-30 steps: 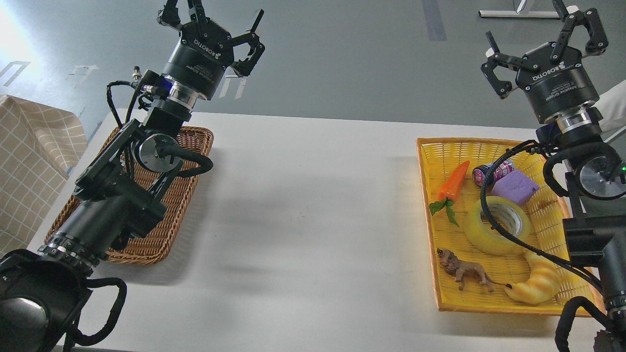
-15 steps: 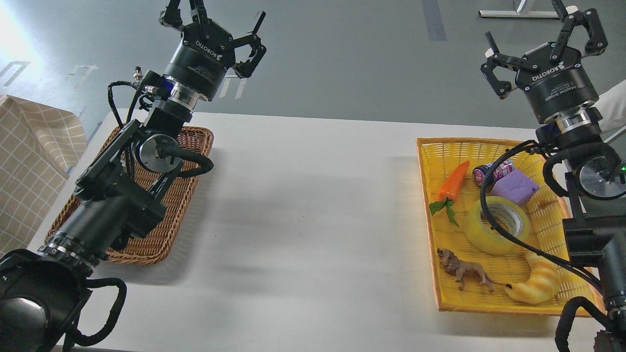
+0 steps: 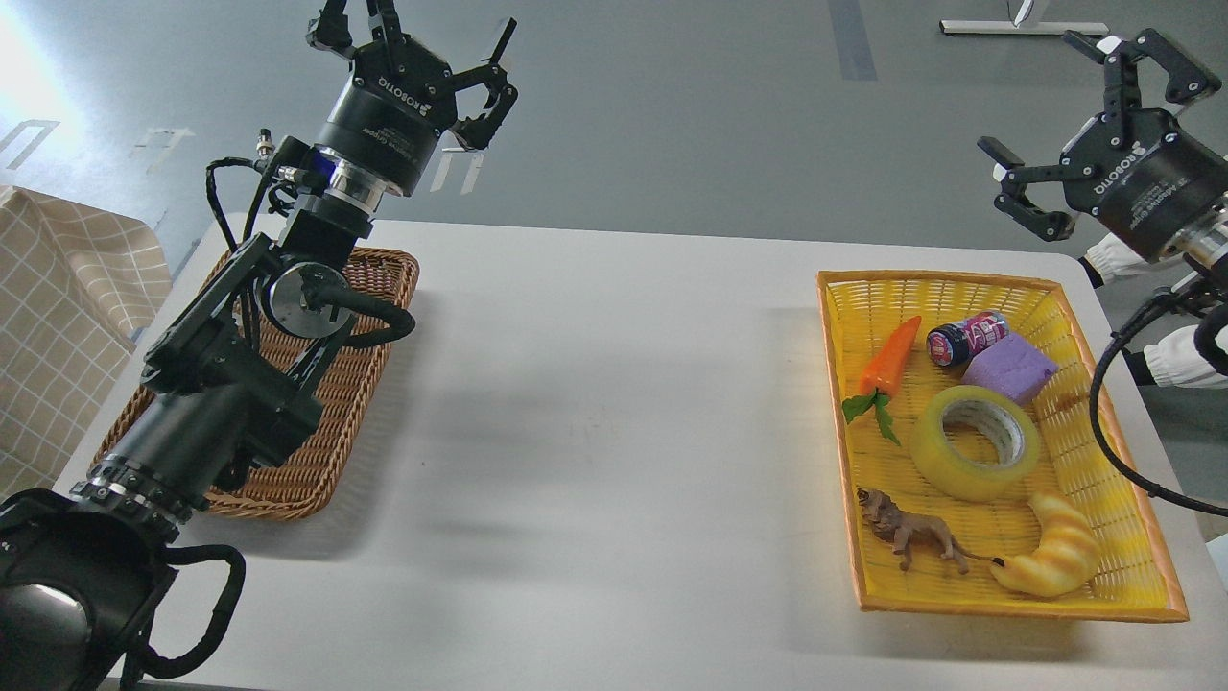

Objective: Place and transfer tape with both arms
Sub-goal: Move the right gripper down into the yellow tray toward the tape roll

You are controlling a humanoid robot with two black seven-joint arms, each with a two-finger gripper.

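The tape (image 3: pixel 976 442), a wide translucent yellow roll with a grey-white core, lies flat in the yellow basket (image 3: pixel 839 413) on the right side of the table. My right gripper (image 3: pixel 1094 91) is open and empty, raised high beyond the basket's far right corner, well apart from the tape. My left gripper (image 3: pixel 413 38) is open and empty, raised high above the far end of the brown wicker basket (image 3: pixel 336 432) on the left.
In the yellow basket with the tape lie a toy carrot (image 3: pixel 889 358), a small can (image 3: pixel 966 338), a purple block (image 3: pixel 1009 370), a toy lion (image 3: pixel 907 530) and a yellow croissant toy (image 3: pixel 1055 559). A white table (image 3: pixel 595 432) lies between the baskets. A checked cloth (image 3: pixel 58 317) is at left.
My right arm has swung out to the right and away, uncovering the tape and the basket's right side. The left arm has hardly moved.
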